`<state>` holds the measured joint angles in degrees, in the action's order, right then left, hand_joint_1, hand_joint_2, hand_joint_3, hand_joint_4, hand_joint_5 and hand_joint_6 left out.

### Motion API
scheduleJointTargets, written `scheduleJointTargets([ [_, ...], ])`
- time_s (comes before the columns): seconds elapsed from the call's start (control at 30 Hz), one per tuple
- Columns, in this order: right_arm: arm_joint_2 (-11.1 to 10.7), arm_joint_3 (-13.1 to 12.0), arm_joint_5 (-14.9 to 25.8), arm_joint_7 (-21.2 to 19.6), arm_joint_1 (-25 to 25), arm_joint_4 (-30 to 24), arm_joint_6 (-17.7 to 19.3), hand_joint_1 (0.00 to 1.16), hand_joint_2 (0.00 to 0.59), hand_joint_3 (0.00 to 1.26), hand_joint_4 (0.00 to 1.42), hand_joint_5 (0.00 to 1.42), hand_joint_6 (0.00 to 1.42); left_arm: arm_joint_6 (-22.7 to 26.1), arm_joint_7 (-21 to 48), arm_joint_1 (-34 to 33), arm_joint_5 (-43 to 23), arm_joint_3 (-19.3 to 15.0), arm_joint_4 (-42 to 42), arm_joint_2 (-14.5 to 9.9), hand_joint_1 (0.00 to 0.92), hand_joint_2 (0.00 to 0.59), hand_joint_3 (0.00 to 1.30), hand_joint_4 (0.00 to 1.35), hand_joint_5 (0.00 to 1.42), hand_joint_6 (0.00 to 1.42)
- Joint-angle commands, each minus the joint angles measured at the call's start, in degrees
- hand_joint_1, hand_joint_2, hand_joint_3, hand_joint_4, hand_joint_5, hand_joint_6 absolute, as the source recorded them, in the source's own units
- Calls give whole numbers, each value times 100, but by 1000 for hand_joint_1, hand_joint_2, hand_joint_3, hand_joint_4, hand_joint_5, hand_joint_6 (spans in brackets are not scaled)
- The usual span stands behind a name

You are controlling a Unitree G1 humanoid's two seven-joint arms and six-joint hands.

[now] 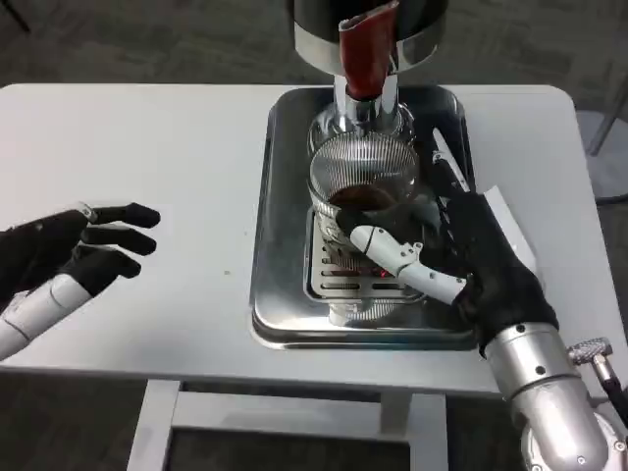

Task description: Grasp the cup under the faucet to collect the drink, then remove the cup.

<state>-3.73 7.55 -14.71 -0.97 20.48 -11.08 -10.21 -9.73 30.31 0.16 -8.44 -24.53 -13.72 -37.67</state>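
Note:
A ribbed clear glass cup [363, 182] with dark drink in it stands on the drip grate [334, 280] under the faucet [366, 59], which has a red lever. My right hand [481, 260] reaches around the cup from the right, still open. Its white thumb lies across the cup's lower front, and its fingers [446, 172] reach up along the cup's right side. My left hand [74, 250] hovers over the table at the left, far from the cup, with its fingers apart and nothing in it.
The grate sits in a steel tray [280, 294] in the middle of the white table [177, 147]. The dispenser's dark body [324, 20] rises at the tray's back.

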Motion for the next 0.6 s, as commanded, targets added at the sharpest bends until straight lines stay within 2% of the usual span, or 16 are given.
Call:
scheduleJointTargets([
  [0.03, 56, 64, -11, -17, 45, 139, 95, 628, 221, 0, 0, 4, 145, 29, 42, 143, -16, -61, 69, -88, 19, 89, 336, 357, 414, 403],
  [0.6, 316, 229, -192, -393, 102, 576, 481, 628, 221, 0, 0, 74, 204, 54, 168, 214, -56, -80, 278, -254, 19, 90, 362, 374, 430, 387],
])
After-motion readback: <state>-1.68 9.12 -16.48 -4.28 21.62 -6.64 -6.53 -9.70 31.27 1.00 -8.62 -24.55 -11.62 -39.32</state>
